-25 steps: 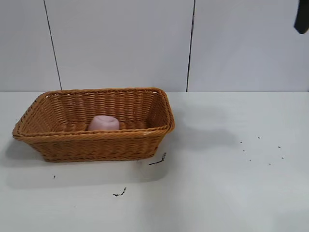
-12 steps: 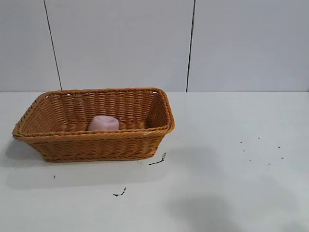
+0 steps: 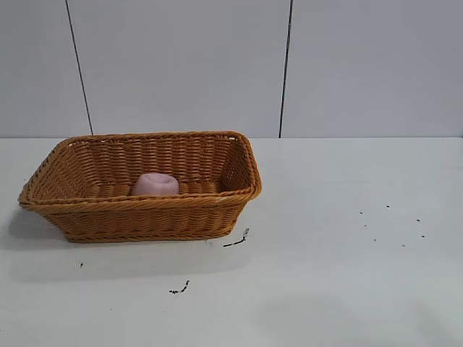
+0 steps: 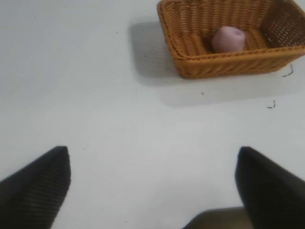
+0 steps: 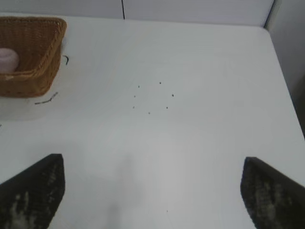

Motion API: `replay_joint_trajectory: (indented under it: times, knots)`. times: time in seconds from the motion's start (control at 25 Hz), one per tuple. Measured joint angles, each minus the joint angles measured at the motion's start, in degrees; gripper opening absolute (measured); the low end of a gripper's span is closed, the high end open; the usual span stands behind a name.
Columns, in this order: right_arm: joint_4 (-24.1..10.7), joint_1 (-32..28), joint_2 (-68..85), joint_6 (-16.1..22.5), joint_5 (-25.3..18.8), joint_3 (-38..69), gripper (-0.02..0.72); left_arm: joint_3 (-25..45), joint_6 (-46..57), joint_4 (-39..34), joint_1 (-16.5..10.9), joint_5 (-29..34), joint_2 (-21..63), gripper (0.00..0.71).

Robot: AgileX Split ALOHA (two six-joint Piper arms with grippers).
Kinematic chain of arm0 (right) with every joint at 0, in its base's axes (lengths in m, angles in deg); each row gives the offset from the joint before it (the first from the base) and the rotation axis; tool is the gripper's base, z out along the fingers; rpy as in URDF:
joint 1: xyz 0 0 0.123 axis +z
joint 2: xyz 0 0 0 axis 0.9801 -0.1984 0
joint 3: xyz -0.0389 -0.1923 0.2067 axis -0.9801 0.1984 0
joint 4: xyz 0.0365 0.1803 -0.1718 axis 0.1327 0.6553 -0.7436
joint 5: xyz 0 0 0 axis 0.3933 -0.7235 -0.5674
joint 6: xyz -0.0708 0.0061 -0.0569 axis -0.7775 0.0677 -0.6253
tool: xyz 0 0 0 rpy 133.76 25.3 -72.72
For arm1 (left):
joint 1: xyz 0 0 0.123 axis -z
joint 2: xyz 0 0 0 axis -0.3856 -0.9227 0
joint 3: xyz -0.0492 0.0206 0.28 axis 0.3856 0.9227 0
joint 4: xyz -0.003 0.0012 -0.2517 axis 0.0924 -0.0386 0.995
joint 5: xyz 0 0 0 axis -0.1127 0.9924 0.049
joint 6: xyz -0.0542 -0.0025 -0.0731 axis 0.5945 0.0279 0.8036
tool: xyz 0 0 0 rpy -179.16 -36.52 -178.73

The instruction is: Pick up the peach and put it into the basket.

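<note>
The pale pink peach (image 3: 155,183) lies inside the orange-brown wicker basket (image 3: 137,204) at the table's left. It also shows in the left wrist view (image 4: 228,38) inside the basket (image 4: 224,64), and partly in the right wrist view (image 5: 7,60) inside the basket (image 5: 43,62). My left gripper (image 4: 154,164) is open and empty, high above bare table, well away from the basket. My right gripper (image 5: 152,171) is open and empty above bare table to the basket's right. Neither gripper shows in the exterior view.
The white table (image 3: 347,275) carries small dark specks (image 3: 391,224) at the right and dark scraps (image 3: 237,240) by the basket's front corner. A panelled grey wall (image 3: 289,65) stands behind. The table's far edge (image 5: 271,33) shows in the right wrist view.
A dark part of the right arm at the top right of the exterior view has left the picture. Its shadow on the table has moved toward the front. Basket and peach have not moved.
</note>
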Motion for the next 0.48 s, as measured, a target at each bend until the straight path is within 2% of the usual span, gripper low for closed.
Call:
replay_joint_trajectory:
  times: [0.48]
  knots:
    - [-0.6,0.0,0.6,0.0,0.0,0.0,0.689,0.0,0.0,0.0,0.0,0.0,0.0,0.692]
